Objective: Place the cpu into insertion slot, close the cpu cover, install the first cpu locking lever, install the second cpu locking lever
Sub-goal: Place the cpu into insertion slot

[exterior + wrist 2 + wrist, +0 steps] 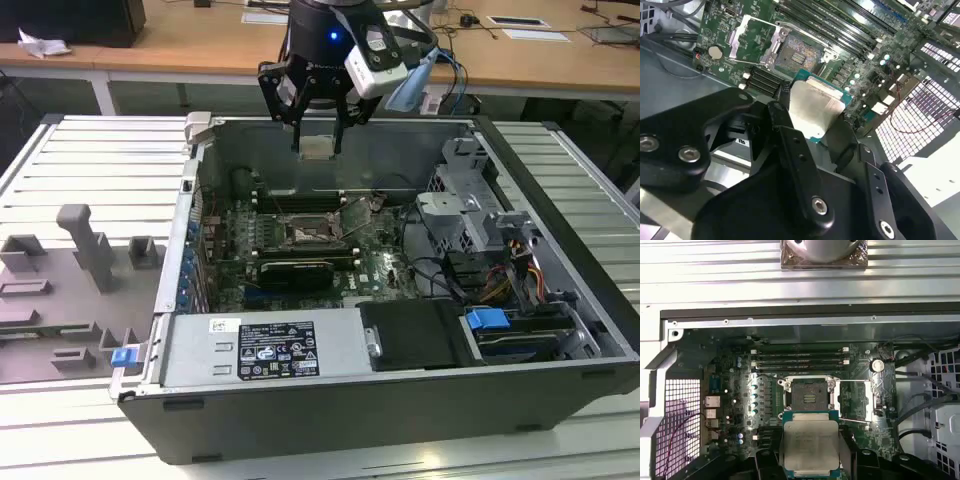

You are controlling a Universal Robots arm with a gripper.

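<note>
above the open case (420, 405), the end effector (318, 140) is clamped on the cpu (811, 445), held flat; down below, the slot (811, 394) sits bare, its cover (776, 45) open.

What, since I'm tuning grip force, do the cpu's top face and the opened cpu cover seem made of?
cpu: the top face looks like matte, pale silvery metal with dull, streaked highlights; its rim looks like green circuit board. cpu cover: apparently thin bare sheet metal, silvery, with bright glints along its edges; the alloy can't be told.
</note>
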